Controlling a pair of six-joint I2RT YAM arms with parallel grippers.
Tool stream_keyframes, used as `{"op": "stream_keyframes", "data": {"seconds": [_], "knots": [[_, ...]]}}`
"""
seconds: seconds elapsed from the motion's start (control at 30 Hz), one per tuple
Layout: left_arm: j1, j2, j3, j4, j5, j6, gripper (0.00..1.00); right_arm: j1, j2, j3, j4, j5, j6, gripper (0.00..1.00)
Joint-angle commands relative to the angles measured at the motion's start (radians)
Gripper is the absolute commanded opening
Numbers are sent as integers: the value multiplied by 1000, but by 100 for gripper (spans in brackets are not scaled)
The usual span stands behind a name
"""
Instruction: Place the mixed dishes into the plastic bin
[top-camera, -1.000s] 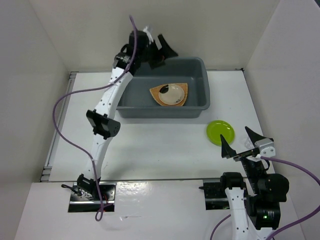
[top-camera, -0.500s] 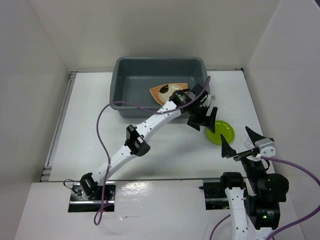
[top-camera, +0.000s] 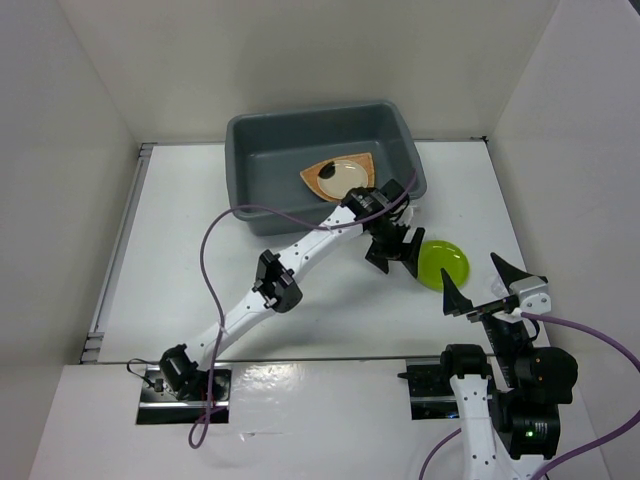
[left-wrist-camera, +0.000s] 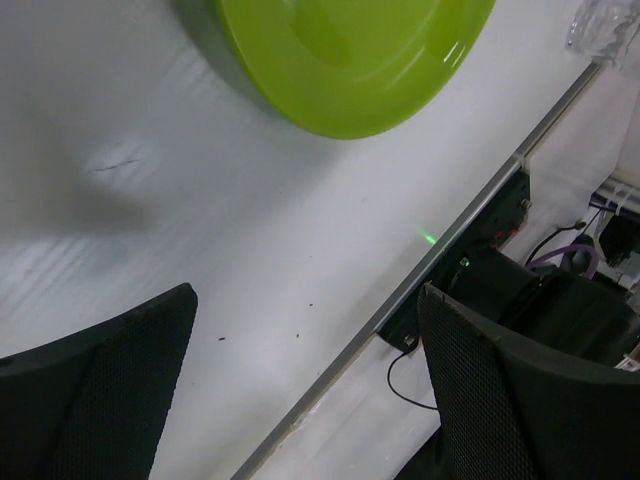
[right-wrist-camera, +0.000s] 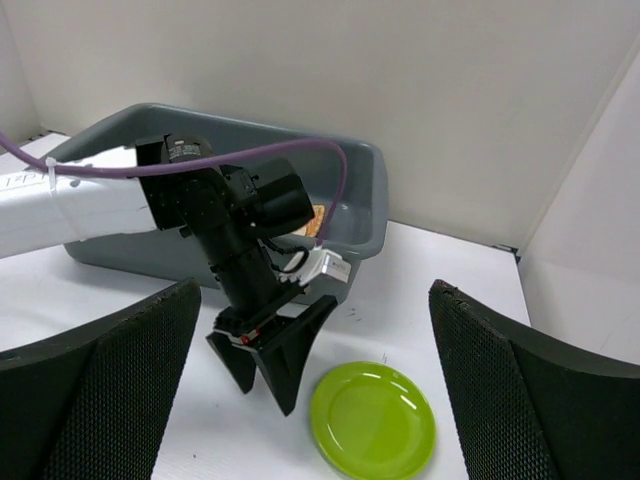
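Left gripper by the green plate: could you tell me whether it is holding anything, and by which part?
Nothing is held. The left gripper is open, with the lime-green plate lying apart ahead of it.

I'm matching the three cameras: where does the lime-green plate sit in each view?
Top external: lime-green plate right of centre.
Left wrist: lime-green plate at top centre, cut by the upper edge.
Right wrist: lime-green plate at bottom centre.
Shared landmark: left gripper, open, close to the plate.

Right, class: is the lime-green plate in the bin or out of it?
Out. The lime-green plate lies on the white table, apart from the grey bin.
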Motion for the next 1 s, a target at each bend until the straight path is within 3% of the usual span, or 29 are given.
{"op": "stream_keyframes", "data": {"seconds": [0.0,0.17,0.33,0.57,0.7,0.97], "knots": [[-23,28,19,-27,38,29,97,-8,-68,-1,35,4,8,99],[-23,28,19,40,64,6,96,-8,-68,-1,35,4,8,99],[-23,74,19,180,165,-113,96,-8,-68,-1,35,4,8,99],[-58,83,19,349,43,-398,96,-8,-68,-1,35,4,8,99],[-78,103,19,387,-51,-490,96,-8,-68,-1,35,4,8,99],[-98,149,19,422,-82,-595,92,-8,-68,-1,35,4,8,99]]}}
